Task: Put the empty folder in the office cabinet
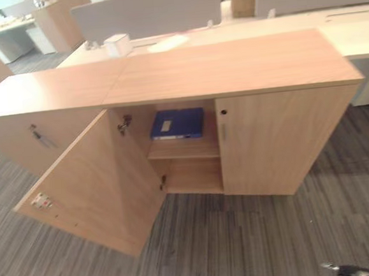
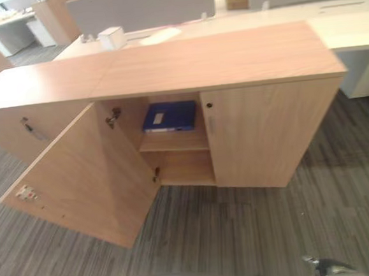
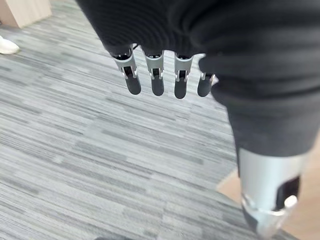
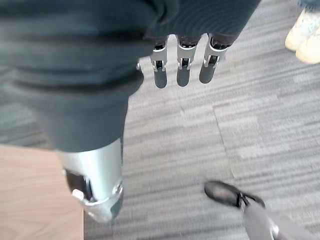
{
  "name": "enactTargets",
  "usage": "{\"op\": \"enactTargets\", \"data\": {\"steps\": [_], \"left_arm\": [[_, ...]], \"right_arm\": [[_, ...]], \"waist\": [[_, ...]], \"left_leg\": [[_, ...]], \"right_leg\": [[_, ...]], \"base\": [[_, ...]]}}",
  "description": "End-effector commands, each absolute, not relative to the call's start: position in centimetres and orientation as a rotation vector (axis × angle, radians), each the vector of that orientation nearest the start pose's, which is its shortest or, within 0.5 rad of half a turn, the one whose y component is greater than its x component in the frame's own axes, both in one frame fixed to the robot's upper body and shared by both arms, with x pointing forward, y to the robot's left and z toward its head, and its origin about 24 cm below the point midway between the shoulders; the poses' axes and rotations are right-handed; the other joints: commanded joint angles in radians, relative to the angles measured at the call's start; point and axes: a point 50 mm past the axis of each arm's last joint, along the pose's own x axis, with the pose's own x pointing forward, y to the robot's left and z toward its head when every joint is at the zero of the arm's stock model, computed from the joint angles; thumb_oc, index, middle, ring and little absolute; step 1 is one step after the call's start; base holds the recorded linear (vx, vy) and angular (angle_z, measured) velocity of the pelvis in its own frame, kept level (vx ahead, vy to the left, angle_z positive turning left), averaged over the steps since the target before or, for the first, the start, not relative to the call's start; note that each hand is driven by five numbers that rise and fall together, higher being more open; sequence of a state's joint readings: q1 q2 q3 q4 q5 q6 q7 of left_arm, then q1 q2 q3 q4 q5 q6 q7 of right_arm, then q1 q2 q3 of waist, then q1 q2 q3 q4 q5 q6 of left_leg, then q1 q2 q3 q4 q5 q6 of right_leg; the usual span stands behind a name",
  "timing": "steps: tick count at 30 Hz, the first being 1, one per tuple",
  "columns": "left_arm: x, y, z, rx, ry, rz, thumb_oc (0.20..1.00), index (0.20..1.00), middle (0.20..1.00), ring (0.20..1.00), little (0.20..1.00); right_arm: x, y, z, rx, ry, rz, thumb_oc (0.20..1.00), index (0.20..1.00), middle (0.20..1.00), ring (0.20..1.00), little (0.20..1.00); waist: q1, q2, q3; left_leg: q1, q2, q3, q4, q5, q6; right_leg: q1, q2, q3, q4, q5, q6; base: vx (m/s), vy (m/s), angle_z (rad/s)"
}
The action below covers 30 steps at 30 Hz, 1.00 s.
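The blue folder (image 1: 177, 123) lay flat on the cabinet's (image 1: 280, 137) top shelf. It looked light, stiff and smooth, easiest to hold by its front edge. The left hand (image 3: 160, 75) and the right hand (image 4: 182, 62) hung with fingers straight, holding nothing.

Both hands down over bare grey carpet (image 1: 256, 234), well short of cabinet (image 1: 230, 67); left hand (image 3: 160, 75) and right hand (image 4: 182, 65) with fingers straight, holding nothing, open floor past the fingertips. Ahead of the hands, left door (image 1: 92, 183) swung wide, jutting out toward the left hand's side, edge-on obstacle there. Opening between that door and shut right door (image 1: 280, 140) free from the front. Upper shelf (image 1: 182, 151) partly taken by blue folder (image 1: 177, 123); lower compartment (image 1: 191, 176) bare. Person's shoes (image 4: 302, 32) on floor beyond right hand.
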<state>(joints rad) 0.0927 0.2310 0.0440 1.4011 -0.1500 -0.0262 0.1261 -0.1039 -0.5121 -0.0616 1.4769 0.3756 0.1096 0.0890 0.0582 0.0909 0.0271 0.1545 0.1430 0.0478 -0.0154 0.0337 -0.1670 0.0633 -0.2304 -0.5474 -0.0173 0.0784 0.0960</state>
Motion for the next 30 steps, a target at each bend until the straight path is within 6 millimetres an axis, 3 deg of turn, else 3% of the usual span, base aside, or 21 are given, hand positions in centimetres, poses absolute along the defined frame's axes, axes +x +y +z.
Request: {"op": "enactTargets", "data": {"steps": [1, 6, 10, 11, 12, 14, 15, 17, 18, 19, 22, 30], "left_arm": [[-0.1, 29.3, -15.5, 0.2, 1.436, 0.538, 1.0, 1.0, 1.0, 1.0, 1.0], [-1.4, 31.7, -14.4, 0.229, 1.447, 0.602, 1.0, 1.0, 1.0, 1.0, 1.0], [-0.6, 34.4, -13.0, 0.239, 1.367, 0.692, 1.0, 1.0, 1.0, 1.0, 1.0], [1.1, 35.9, -12.0, 0.263, 1.27, 0.73, 1.0, 1.0, 1.0, 1.0, 1.0], [1.1, 35.9, -12.0, 0.263, 1.271, 0.73, 1.0, 1.0, 1.0, 1.0, 1.0], [4.5, 37.6, -10.1, 0.32, 1.092, 0.741, 1.0, 1.0, 1.0, 1.0, 1.0], [4.5, 37.6, -10.1, 0.32, 1.092, 0.741, 1.0, 1.0, 1.0, 1.0, 1.0], [8.7, 39.4, -6.6, 0.415, 0.845, 0.747, 1.0, 1.0, 1.0, 1.0, 1.0], [8.7, 39.4, -6.6, 0.415, 0.845, 0.747, 1.0, 1.0, 1.0, 1.0, 1.0], [12.0, 39.8, -3.4, 0.476, 0.642, 0.744, 1.0, 1.0, 1.0, 1.0, 1.0], [15.6, 38.6, 0.4, 0.486, 0.388, 0.723, 1.0, 1.0, 1.0, 1.0, 1.0], [19.3, 34.5, 3.4, 0.443, 0.143, 0.589, 1.0, 1.0, 1.0, 1.0, 1.0]], "right_arm": [[7.3, -32.2, -13.5, 0.148, 1.336, -0.604, 1.0, 1.0, 1.0, 1.0, 1.0], [5.5, -32.6, -13.4, 0.174, 1.379, -0.65, 1.0, 1.0, 1.0, 1.0, 1.0], [4.9, -31.7, -14.0, 0.215, 1.406, -0.627, 1.0, 1.0, 1.0, 1.0, 1.0], [4.7, -31.2, -14.2, 0.229, 1.412, -0.616, 1.0, 1.0, 1.0, 1.0, 1.0], [4.7, -31.1, -14.3, 0.23, 1.412, -0.616, 1.0, 1.0, 1.0, 1.0, 1.0], [4.4, -30.5, -14.6, 0.243, 1.423, -0.601, 1.0, 1.0, 1.0, 1.0, 1.0], [4.4, -30.5, -14.6, 0.243, 1.423, -0.601, 1.0, 1.0, 1.0, 1.0, 1.0], [4.0, -29.3, -15.1, 0.249, 1.447, -0.56, 1.0, 1.0, 1.0, 1.0, 1.0], [4.0, -29.3, -15.1, 0.249, 1.447, -0.56, 1.0, 1.0, 1.0, 1.0, 1.0], [3.6, -28.5, -15.5, 0.256, 1.458, -0.539, 1.0, 1.0, 1.0, 1.0, 1.0], [3.4, -27.3, -16.0, 0.261, 1.474, -0.488, 1.0, 1.0, 1.0, 1.0, 1.0], [2.8, -26.0, -16.4, 0.27, 1.5, -0.447, 1.0, 1.0, 1.0, 1.0, 1.0]], "waist": [[0.011, -0.007, -0.002], [0.015, -0.011, -0.01], [0.021, -0.027, -0.002], [0.024, -0.039, 0.005], [0.024, -0.04, 0.005], [0.028, -0.056, 0.017], [0.028, -0.056, 0.017], [0.035, -0.081, 0.025], [0.035, -0.081, 0.025], [0.038, -0.104, 0.035], [0.036, -0.136, 0.044], [0.022, -0.169, 0.04]], "left_leg": [[0.003, 0.062, -0.013, 0.004, -0.01, 0.007], [0.012, 0.022, 0.009, -0.032, -0.088, 0.032], [0.008, -0.025, 0.011, -0.058, -0.114, 0.055], [0.004, -0.048, 0.01, -0.064, -0.124, 0.067], [0.004, -0.049, 0.01, -0.064, -0.123, 0.068], [-0.002, -0.072, 0.009, -0.067, -0.131, 0.08], [-0.002, -0.072, 0.009, -0.067, -0.131, 0.08], [-0.007, -0.094, 0.011, -0.072, -0.139, 0.092], [-0.007, -0.094, 0.011, -0.072, -0.139, 0.092], [-0.012, -0.106, 0.011, -0.072, -0.144, 0.099], [-0.017, -0.124, 0.017, -0.072, -0.15, 0.11], [-0.02, -0.142, 0.037, -0.072, -0.157, 0.121]], "right_leg": [[-0.077, 0.078, 0.024, 0.003, -0.097, -0.013], [-0.082, 0.023, 0.025, 0.012, -0.057, 0.011], [-0.1, -0.029, 0.021, 0.02, -0.008, 0.042], [-0.109, -0.049, 0.022, 0.019, 0.015, 0.058], [-0.109, -0.05, 0.022, 0.019, 0.016, 0.059], [-0.119, -0.068, 0.029, 0.018, 0.039, 0.075], [-0.119, -0.068, 0.029, 0.018, 0.039, 0.075], [-0.124, -0.084, 0.033, 0.012, 0.061, 0.091], [-0.124, -0.084, 0.033, 0.012, 0.061, 0.091], [-0.128, -0.096, 0.031, 0.008, 0.08, 0.103], [-0.135, -0.105, 0.04, -0.004, 0.104, 0.116], [-0.142, -0.117, 0.041, -0.027, 0.14, 0.129]], "base": [[-0.03, 0.217, 0.55], [-0.06, 0.225, 0.15], [-0.1, 0.232, 0.06], [-0.09, 0.184, -0.07], [-0.1, 0.181, -0.11], [-0.06, 0.103, 0.0], [-0.07, 0.111, 0.1], [-0.05, 0.091, 0.05], [-0.06, 0.066, 0.03], [-0.06, 0.05, -0.01], [-0.05, 0.042, -0.05], [-0.01, 0.006, -0.04]]}}
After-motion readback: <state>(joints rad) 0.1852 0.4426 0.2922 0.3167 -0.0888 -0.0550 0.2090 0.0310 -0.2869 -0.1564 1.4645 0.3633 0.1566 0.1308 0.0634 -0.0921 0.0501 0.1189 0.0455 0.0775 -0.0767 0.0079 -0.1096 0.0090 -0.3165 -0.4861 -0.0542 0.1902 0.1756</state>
